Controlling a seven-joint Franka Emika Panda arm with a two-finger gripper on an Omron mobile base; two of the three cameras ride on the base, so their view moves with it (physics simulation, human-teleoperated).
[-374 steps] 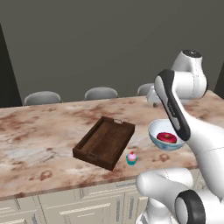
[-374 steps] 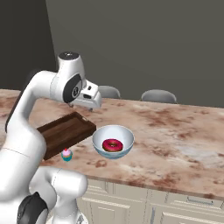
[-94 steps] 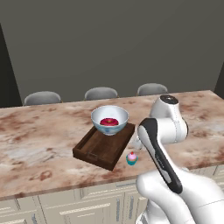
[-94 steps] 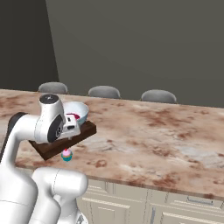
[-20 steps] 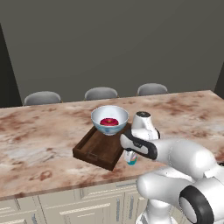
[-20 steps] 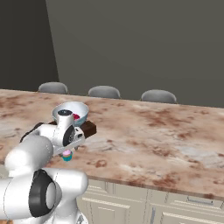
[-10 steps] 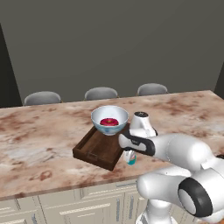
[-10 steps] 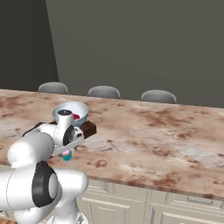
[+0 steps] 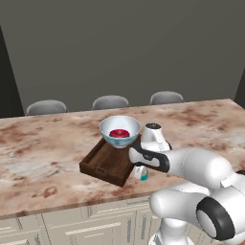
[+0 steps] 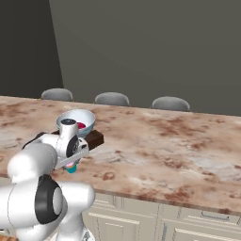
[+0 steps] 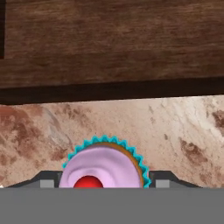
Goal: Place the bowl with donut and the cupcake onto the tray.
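Observation:
The teal-wrapped cupcake (image 11: 103,166) with pink frosting stands on the marble counter just outside the tray's near wall (image 11: 109,89). My gripper (image 11: 105,181) straddles it from above, and its two dark fingertips (image 11: 50,180) rest against the wrapper on both sides. In the left base view the gripper (image 9: 141,171) points down over the cupcake (image 9: 144,176) at the tray's right corner. The white bowl (image 9: 119,131) with the red-iced donut (image 9: 119,133) sits at the far end of the dark wooden tray (image 9: 106,163). From the right, my hand covers only the top of the cupcake (image 10: 71,168) beside the tray (image 10: 95,137).
Three grey chair backs (image 9: 110,101) line the far side of the counter. The marble counter (image 10: 164,150) stretches wide to the right of the tray, and its front edge (image 9: 67,203) runs close below the cupcake.
The fingers have drawn in from wide open until they meet the cupcake's wrapper. The arm, bowl and tray have stayed where they were.

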